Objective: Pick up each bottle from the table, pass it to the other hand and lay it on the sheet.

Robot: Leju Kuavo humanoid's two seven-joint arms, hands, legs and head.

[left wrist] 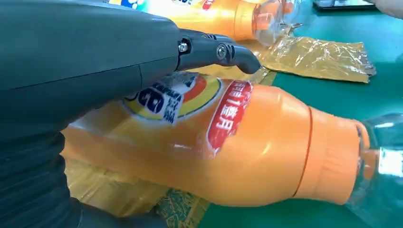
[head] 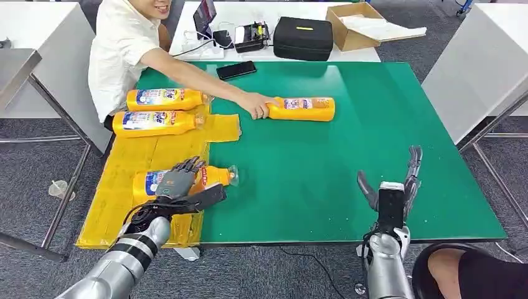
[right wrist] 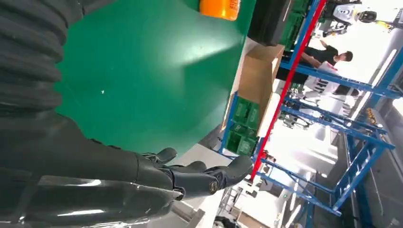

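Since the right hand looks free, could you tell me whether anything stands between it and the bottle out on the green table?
Nothing lies on the green table between the right hand and that bottle, but a person's hand is holding its cap end.

Near bottle partly hidden under left hand

The sheet covers the bench's left edge. Two bottles lie side by side at its far end, caps pointing right. A third bottle lies nearer, its cap just past the sheet's right edge, with the left hand resting on it. A fourth bottle lies mid-bench at the far side, a person's hand on its cap end. The right hand hovers over the near right edge. Behind the bench, a phone, a case and a box.
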